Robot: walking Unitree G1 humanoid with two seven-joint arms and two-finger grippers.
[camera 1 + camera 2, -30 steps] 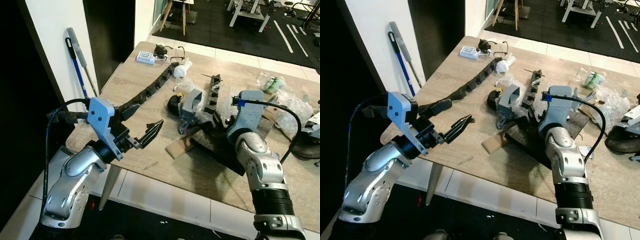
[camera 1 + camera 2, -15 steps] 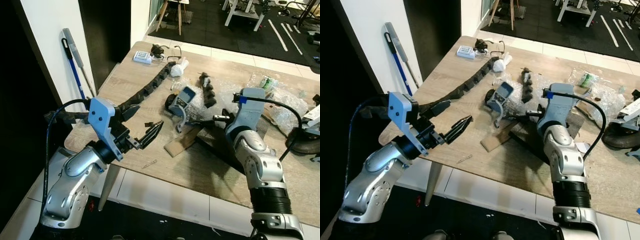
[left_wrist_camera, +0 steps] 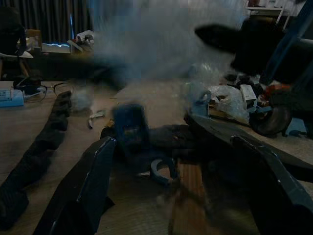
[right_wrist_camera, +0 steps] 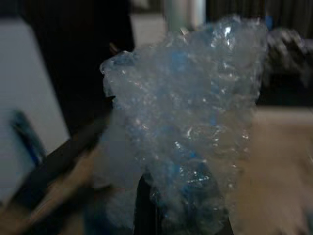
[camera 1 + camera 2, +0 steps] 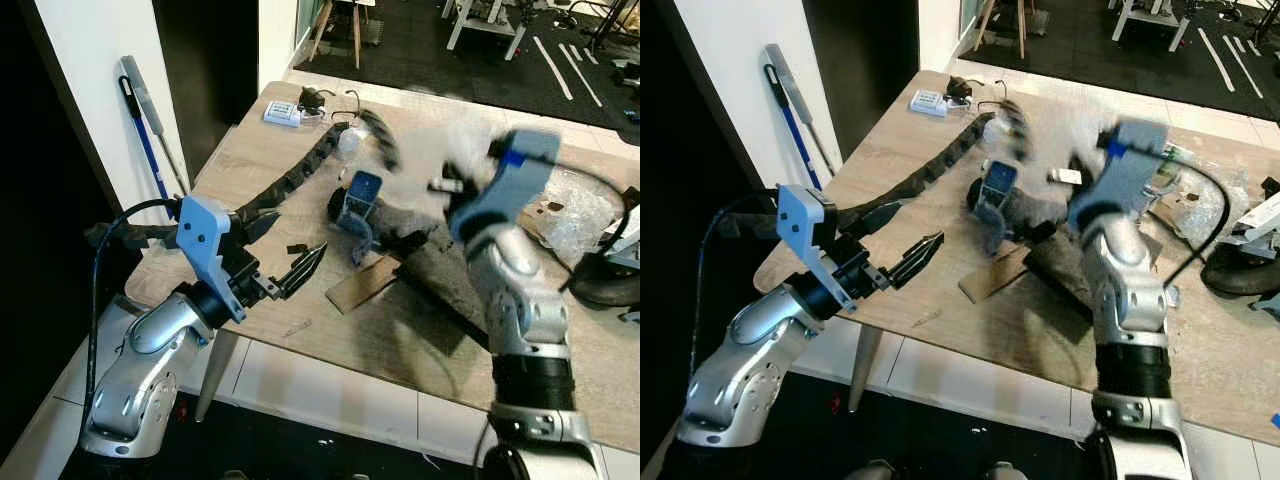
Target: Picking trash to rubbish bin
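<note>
A: Where's the trash?
B: Bubble wrap, pinched in right claw, up over the worktop.
A: Left claw?
B: Spread, idle. Grip tight, go slow to bin.

No readable text.
We can't make out any words, nos. or labels anywhere; pics are too blurred & dark, esp. both wrist views.
</note>
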